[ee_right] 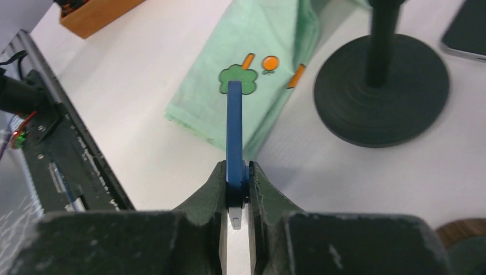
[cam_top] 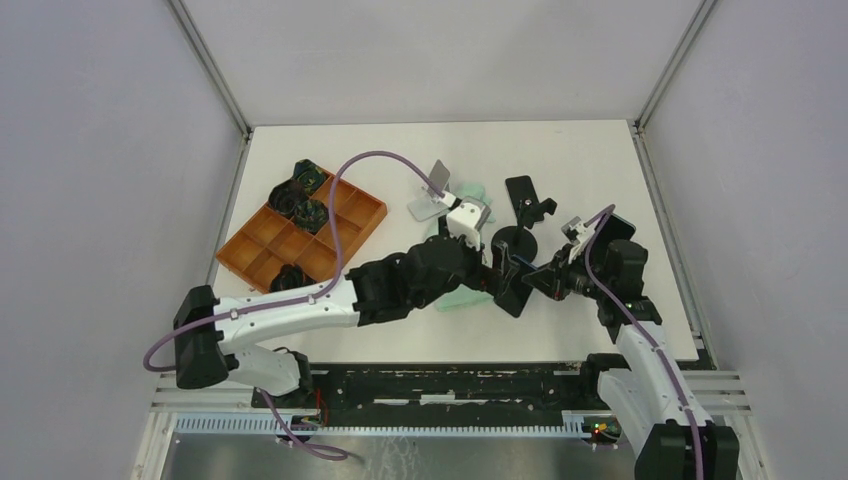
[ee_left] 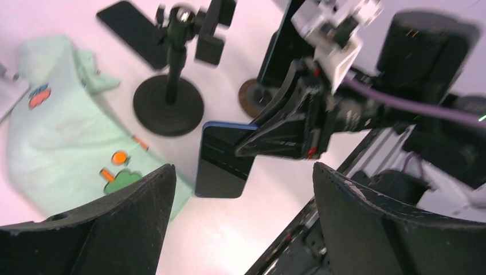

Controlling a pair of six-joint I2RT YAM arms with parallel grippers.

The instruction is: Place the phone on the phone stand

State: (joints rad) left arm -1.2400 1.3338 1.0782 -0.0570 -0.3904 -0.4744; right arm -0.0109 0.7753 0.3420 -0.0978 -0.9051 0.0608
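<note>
The right fingers [ee_right: 209, 195], we saw, gripped the blue phone [ee_right: 235, 132] on edge; the left fingers [ee_left: 132, 223] hung spread and empty. In the right wrist view we found the phone stand [ee_right: 381, 97] at two o'clock from it.

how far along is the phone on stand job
Done: the right tool has the blue phone pinched by its edge. In hand: the phone is held beside the phone stand, not on it. Left: the stand's holder is empty, so the phone must be set there. The left tool hangs open nearby.
</note>
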